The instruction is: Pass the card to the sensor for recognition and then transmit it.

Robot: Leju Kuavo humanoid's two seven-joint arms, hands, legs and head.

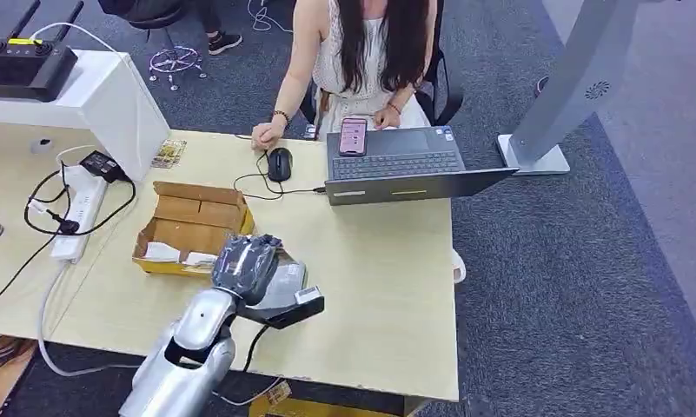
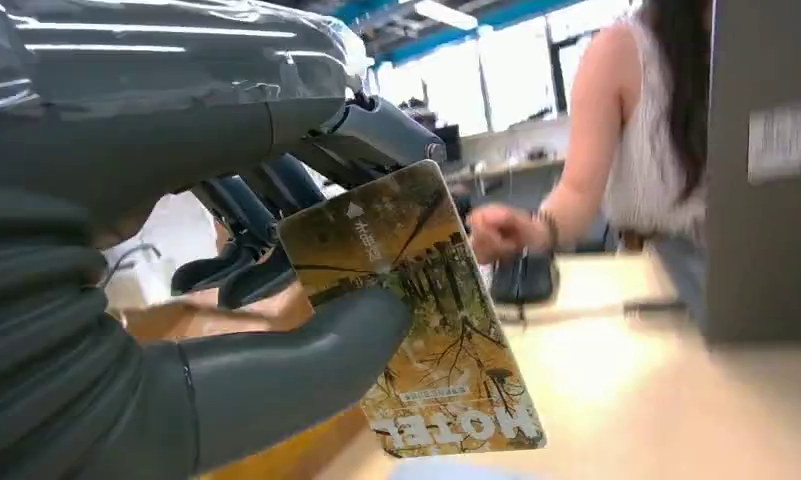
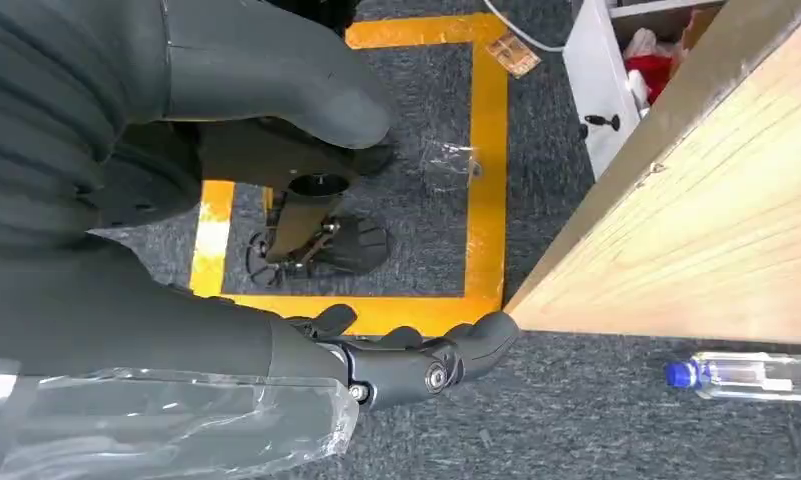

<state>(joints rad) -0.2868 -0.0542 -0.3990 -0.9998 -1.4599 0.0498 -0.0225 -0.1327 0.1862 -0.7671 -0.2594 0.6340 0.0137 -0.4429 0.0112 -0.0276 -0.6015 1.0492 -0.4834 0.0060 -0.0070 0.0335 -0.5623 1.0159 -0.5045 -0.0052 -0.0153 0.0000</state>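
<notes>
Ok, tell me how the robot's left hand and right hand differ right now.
The left hand pinches the card between thumb and fingers above the table; the right hand holds nothing. The left hand is raised over the tabletop; the right hand hangs beside the table's edge, over the carpet. Both wear grey ribbed covers.
</notes>
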